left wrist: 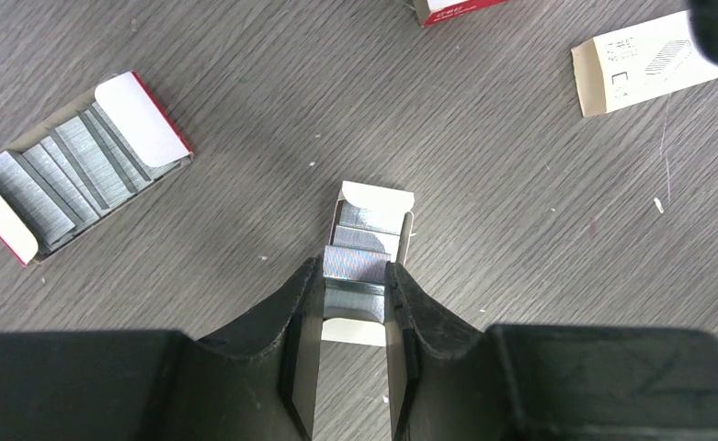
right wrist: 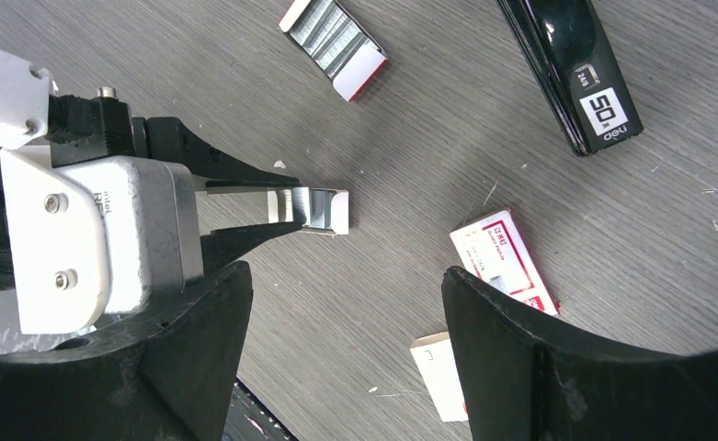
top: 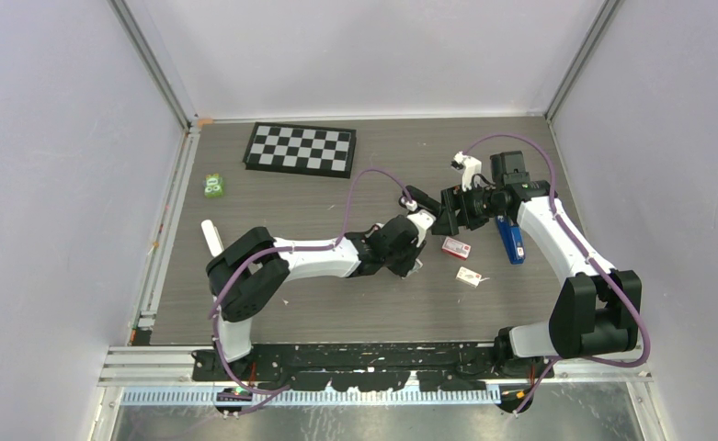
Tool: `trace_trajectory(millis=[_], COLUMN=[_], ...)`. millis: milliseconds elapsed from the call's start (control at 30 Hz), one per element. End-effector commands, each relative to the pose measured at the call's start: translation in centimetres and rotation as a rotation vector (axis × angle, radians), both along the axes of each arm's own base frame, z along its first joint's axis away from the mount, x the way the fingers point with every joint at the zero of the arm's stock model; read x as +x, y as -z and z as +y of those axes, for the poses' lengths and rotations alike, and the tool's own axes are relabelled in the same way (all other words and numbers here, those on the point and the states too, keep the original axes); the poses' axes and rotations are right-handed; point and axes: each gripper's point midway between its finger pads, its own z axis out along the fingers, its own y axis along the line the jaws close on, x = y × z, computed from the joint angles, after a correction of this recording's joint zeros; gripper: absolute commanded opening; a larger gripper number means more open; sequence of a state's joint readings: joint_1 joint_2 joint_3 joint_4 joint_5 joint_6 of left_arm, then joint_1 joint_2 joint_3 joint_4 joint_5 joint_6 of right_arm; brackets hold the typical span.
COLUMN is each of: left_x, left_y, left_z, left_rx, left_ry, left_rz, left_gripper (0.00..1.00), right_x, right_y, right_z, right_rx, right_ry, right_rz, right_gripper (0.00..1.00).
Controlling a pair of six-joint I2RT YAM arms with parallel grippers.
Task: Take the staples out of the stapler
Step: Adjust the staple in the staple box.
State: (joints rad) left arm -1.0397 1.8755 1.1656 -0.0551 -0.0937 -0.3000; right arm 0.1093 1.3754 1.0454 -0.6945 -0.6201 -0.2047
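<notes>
- The left wrist view gives the closest look at the left gripper (left wrist: 355,276). Its fingers (left wrist: 292,312) stand narrow, one against each end of a staple strip, at a small white tray (left wrist: 373,197) with shiny staples (left wrist: 355,262) inside.
- I cannot tell whether this tray rests on the grey surface (left wrist: 245,73) or is a little raised.
- This view shows clearly the open red box (left wrist: 70,170), full of staple strips, to the left of the tray.
- The right wrist view shows the same grip from the side. It also shows the stapler (right wrist: 575,73), which the left wrist view does not show.
- The stapler is dark, with a "50" label, and lies flat on the surface, apart from both grippers.
- The right gripper (right wrist: 346,280) has its fingers wide apart, with nothing between them.
- Only the top view shows the whole arms. The left arm stretches low to the right across the middle. The right arm is bent and reaches to the left, with its wrist turned toward the left gripper.
- In that view the stapler lies just behind the left gripper, and a checkerboard (top: 300,149) lies near the far edge.
</notes>
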Motion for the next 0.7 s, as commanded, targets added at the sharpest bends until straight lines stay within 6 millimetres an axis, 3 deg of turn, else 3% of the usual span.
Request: trace_trajectory(millis=[0, 667], left_x=[0.43, 0.1], left_y=[-0.19, -0.34], left_z=[-0.54, -0.42], left_rx=[-0.033, -0.045], left_ry=[-0.016, -0.02], left_rz=[-0.014, 0.0], left_gripper=[0.25, 0.25], right_x=[-0.04, 0.01], right_y=[-1.31, -1.38], right_z=[0.94, 0.86], right_rx=[0.046, 0.046], right_ry=[-0.034, -0.032], right_rz=[-0.011, -0.013], right_gripper=[0.8, 0.8])
